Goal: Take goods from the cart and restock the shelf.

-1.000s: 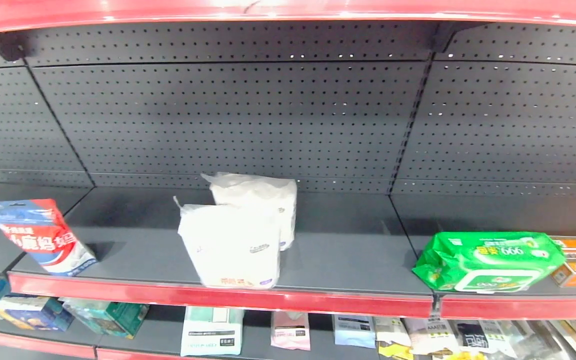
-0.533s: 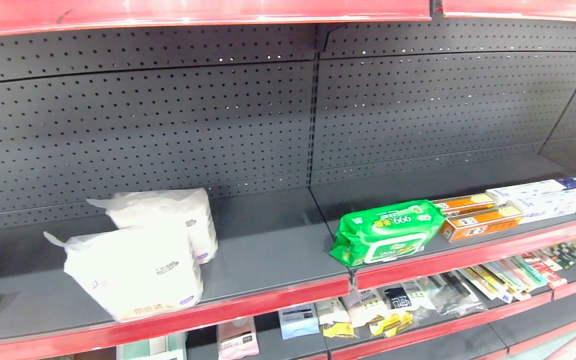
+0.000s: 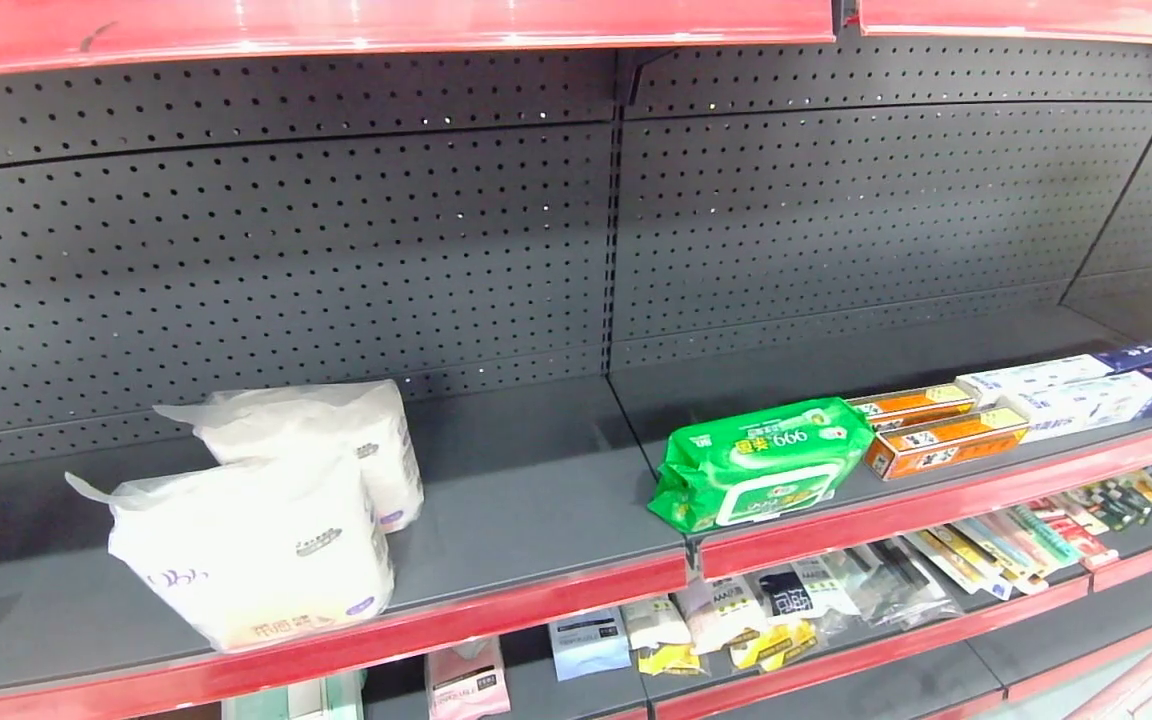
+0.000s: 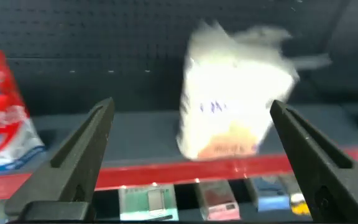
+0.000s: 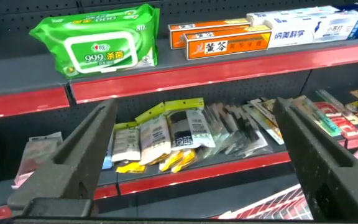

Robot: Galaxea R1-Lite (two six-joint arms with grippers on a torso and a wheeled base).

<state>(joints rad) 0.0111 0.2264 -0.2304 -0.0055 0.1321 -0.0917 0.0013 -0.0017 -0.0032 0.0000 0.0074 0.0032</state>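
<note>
**Ana:** Where were the arms?

**Ben:** The left gripper (image 4: 192, 106) hung in front of the shelf (image 3: 536, 500). Its fingers (image 4: 82, 152) were spread wide with nothing between them. Through the gap I saw the front white pack (image 4: 232, 106) standing at the shelf's red front edge.

**Ana:** And the right one?

**Ben:** The right gripper (image 5: 196, 102) was also empty, with its fingers (image 5: 79, 162) far apart. It faced the lower shelf (image 3: 886, 643), where small sachets (image 5: 166, 134) lay in a loose row.

**Ana:** Where did the goods sit?

**Ben:** In the head view, two white packs stood upright in the left bay of the shelf. The front one was at the edge, and the rear white pack (image 3: 336, 440) was just behind it, touching or nearly so. A red, white and blue bag (image 4: 5, 118) was on the same board, well apart from them.

**Ana:** And the right bay?

**Ben:** A green wipes pack (image 3: 761, 460) stood on its long side at the front edge, near the upright that divides the two bays. Two orange boxes (image 3: 946, 440) lay just beside it, side by side. White and blue boxes (image 3: 1076, 390) lay in a row farther to the right. Behind all of it was the dark perforated back panel (image 3: 336, 250).
</note>
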